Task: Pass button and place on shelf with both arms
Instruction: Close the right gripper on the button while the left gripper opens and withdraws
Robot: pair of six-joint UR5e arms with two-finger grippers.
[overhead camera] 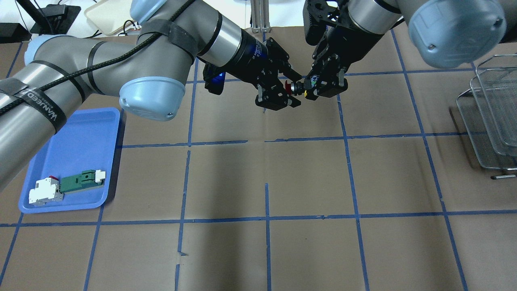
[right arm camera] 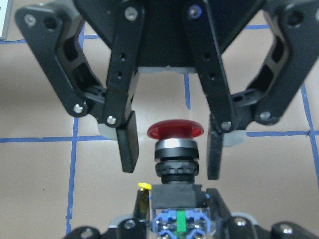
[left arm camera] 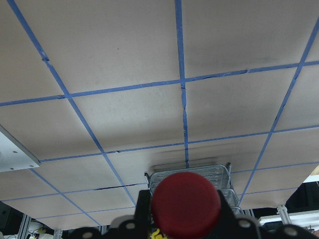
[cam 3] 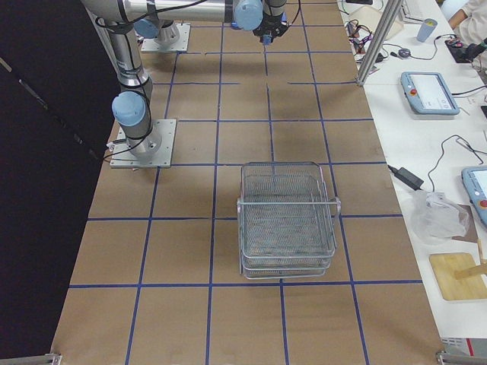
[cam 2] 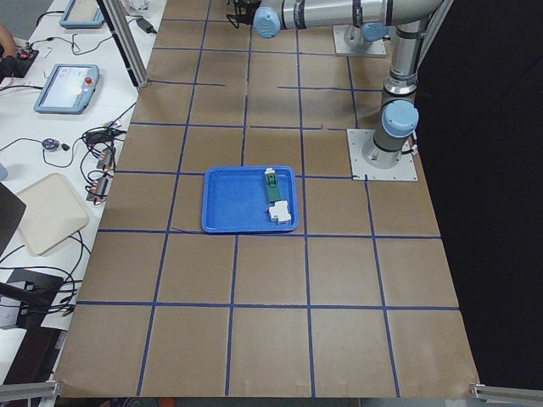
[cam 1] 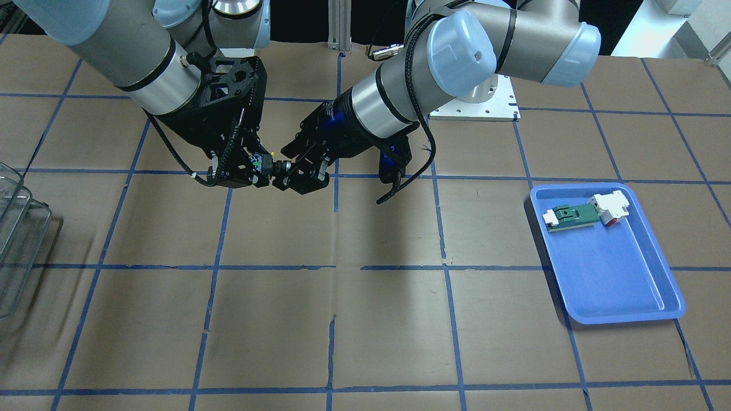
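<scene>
- Far to the left on the table (overhead camera: 307, 182), a blue tray (overhead camera: 80, 133) holds a green-and-white component (overhead camera: 78, 182) and a white block (overhead camera: 44, 194), which lie end to end and touch.
- To its right, the left arm (overhead camera: 169, 44) stretches across toward the far middle of the table.
- At that arm's tip, the left gripper (overhead camera: 291, 89) is about half open. Its fingers (right arm camera: 128, 142) stand on either side of the red cap with a gap on each side, and they grip nothing.
- Between the two grippers, the button (right arm camera: 175, 130) hangs level in the air above the far middle of the table. Its cap points left and its blue-white block points right.
- Just right of it, the right gripper (overhead camera: 310, 89) is clamped on the rear block and carries the button alone.
- At the right edge stands the shelf (overhead camera: 490, 117), well apart from both grippers.
</scene>
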